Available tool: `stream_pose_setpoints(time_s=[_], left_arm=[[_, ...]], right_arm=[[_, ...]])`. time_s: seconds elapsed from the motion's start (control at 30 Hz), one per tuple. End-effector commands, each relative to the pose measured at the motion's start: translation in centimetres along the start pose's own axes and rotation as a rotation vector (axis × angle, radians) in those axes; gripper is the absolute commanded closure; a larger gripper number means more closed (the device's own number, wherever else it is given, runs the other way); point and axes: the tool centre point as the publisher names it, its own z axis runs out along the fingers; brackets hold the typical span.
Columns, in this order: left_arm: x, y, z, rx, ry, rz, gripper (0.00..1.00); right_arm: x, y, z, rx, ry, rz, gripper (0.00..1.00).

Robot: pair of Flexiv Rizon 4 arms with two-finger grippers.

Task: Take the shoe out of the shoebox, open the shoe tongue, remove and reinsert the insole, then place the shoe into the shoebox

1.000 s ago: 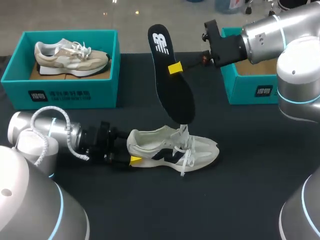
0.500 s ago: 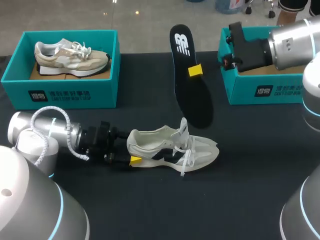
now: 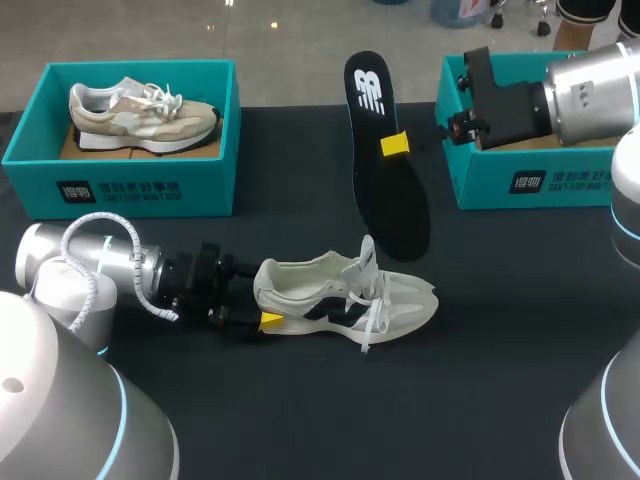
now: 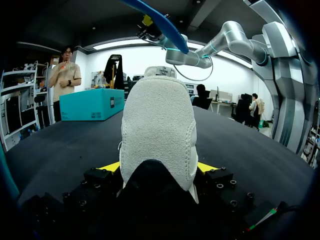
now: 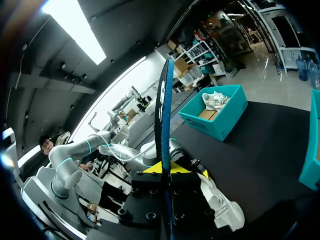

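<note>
White shoe (image 3: 345,295) flat on its sole mid-bench (image 3: 480,400), tongue standing up, heel pinched in the left jaws — yellow tips either side. Black insole (image 3: 385,165) aloft, toe end down, clamped on edge between the right jaws. Teal shoebox (image 3: 500,185) just behind those jaws; another shoebox (image 3: 130,190) far left — beige shoe (image 3: 140,115) inside.
</note>
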Motion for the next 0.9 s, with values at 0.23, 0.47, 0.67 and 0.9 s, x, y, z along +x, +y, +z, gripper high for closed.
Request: stream_pose_setpoints(time_s=[0.23,0.47,0.67,0.9], left_arm=[[0.0,0.2,0.1,-0.002,0.000,0.000,1.00],[0.0,0.2,0.1,-0.002,0.000,0.000,1.00],[0.0,0.2,0.1,-0.002,0.000,0.000,1.00],[0.0,0.2,0.1,-0.002,0.000,0.000,1.00]], right_arm=[[1.2,-1.6,-4.4,-0.032,0.066,-0.097,1.00],[3.5,-1.2,-6.2,-0.043,0.072,-0.077,1.00],[6.2,-1.2,-7.9,-0.049,0.075,-0.088,1.00],[8.1,-1.8,-9.3,-0.086,0.103,-0.100,1.00]])
